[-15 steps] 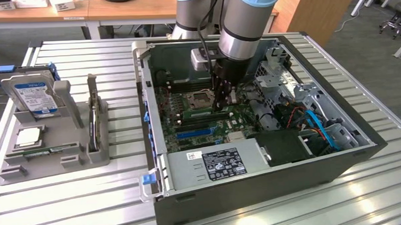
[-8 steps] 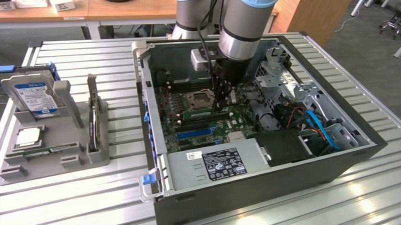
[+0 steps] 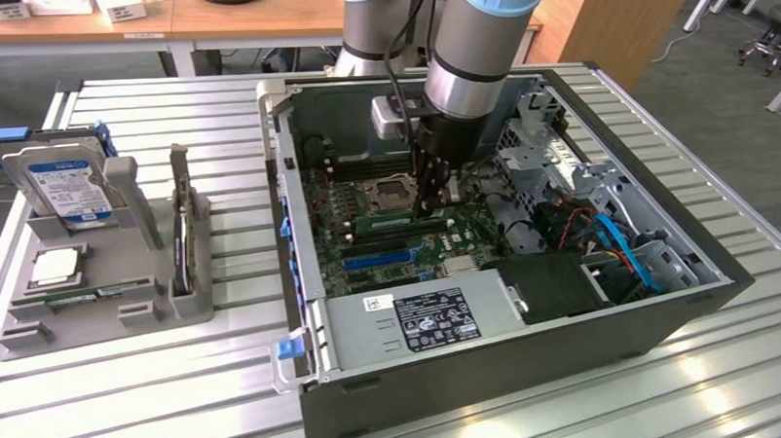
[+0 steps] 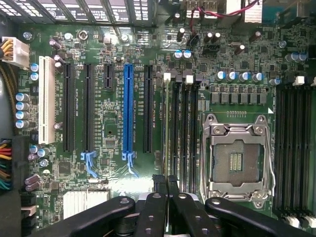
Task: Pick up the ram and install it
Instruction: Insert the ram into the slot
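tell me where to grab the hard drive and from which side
I'd take the hard drive by its two side edges near the top, coming from above: it stands nearly upright in the grey holder, top end free.

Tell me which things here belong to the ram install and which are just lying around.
For the job: gripper, shut; ram, seemingly the thin strip edge-on in line with the gripper; ram slots.
Lying about: hard drive, processor, both on the tray.

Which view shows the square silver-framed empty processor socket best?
The wrist view: the square silver-framed processor socket faces the camera straight-on, unblocked, frame and contacts visible. The exterior view shows the socket obliquely, from farther away.
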Robot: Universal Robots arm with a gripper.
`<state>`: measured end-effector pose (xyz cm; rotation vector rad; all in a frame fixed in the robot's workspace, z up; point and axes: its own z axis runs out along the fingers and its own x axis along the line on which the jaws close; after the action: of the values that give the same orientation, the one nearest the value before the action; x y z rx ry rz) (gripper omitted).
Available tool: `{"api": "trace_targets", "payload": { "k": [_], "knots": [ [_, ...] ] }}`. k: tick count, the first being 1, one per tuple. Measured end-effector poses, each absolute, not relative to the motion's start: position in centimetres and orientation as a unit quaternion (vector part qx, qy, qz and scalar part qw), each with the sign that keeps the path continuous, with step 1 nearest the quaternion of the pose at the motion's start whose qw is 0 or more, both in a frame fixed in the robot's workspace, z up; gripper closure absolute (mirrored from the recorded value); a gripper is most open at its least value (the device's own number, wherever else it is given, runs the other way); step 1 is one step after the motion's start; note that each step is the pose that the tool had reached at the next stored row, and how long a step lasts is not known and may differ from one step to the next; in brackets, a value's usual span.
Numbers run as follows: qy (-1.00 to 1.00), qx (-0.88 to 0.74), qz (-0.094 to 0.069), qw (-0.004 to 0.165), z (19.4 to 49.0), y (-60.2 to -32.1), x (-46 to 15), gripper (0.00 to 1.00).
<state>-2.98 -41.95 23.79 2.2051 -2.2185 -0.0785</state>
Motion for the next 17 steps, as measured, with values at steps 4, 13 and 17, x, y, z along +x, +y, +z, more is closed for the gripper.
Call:
{"api": "trace_targets", "payload": {
  "k": [4,13,17],
  "knots": [
    [-0.709,0.705,-0.025,0.006,23.57,-41.96,-2.99,0.88],
    [-0.711,0.703,-0.025,0.006,23.54,-41.95,-2.98,0.88],
    [-0.711,0.703,-0.025,0.006,23.53,-41.95,-2.98,0.88]
  ]
}}
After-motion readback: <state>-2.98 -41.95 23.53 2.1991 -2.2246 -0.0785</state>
